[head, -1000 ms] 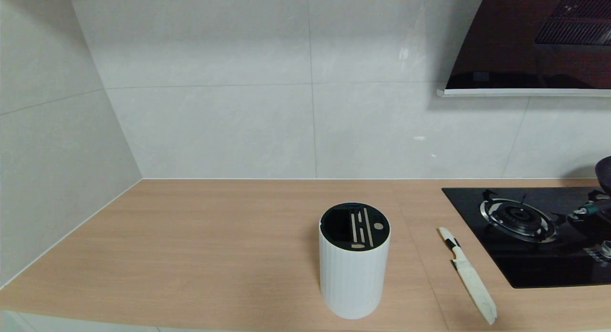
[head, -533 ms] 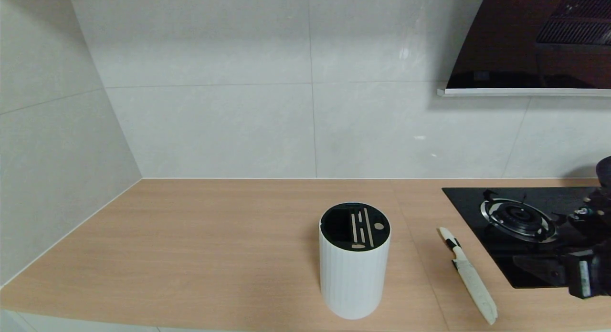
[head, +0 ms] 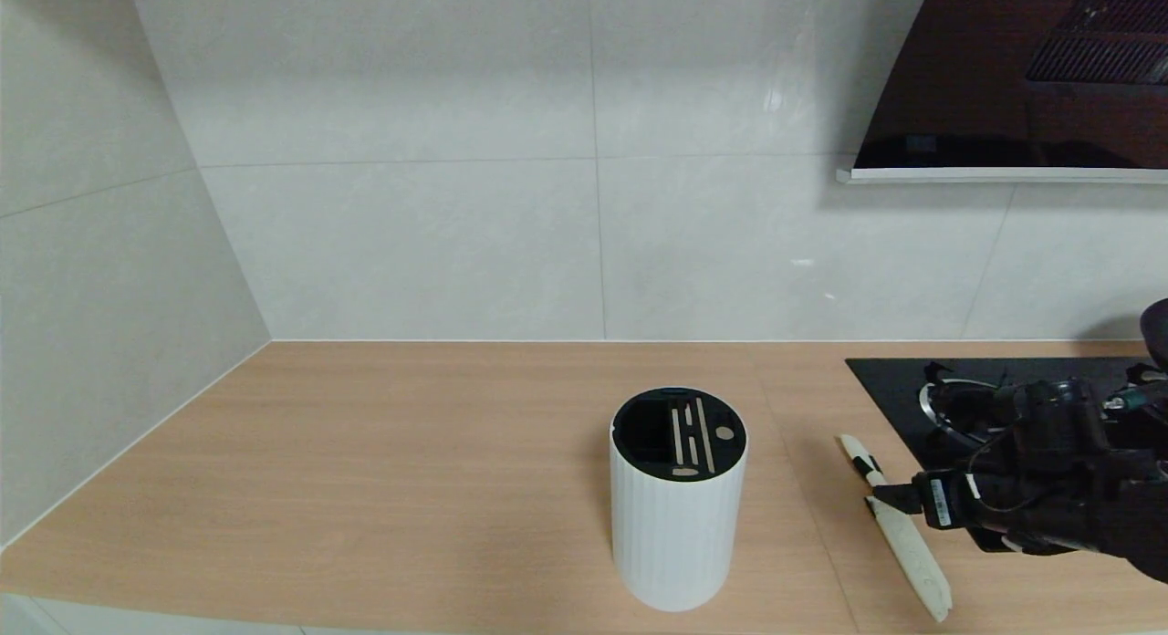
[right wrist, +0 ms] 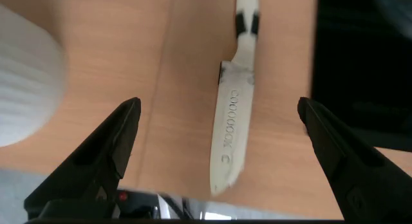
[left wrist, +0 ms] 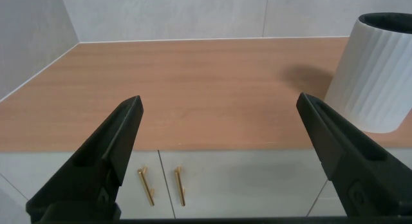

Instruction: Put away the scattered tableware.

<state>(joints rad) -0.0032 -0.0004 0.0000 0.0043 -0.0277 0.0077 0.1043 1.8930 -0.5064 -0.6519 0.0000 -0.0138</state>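
Right wrist view puts the right end effector [right wrist: 219, 159] above the knife [right wrist: 233, 114], fingers spread wide to either side of the blade and touching nothing. The knife lies flat on the bench [head: 411, 471] between the white knife holder [head: 677, 498] and the hob [head: 912, 389], handle toward the wall and tip near the bench's front edge.

The likeliest trouble is the grip point. Closing here would catch the thin, flat blade rather than the handle, so the knife may slip or pivot. It would also be held by the wrong end for the holder's slots. A nudge during descent could slide it off the front edge.

The left end effector [left wrist: 219, 159] hangs with fingers apart beyond the bench front.
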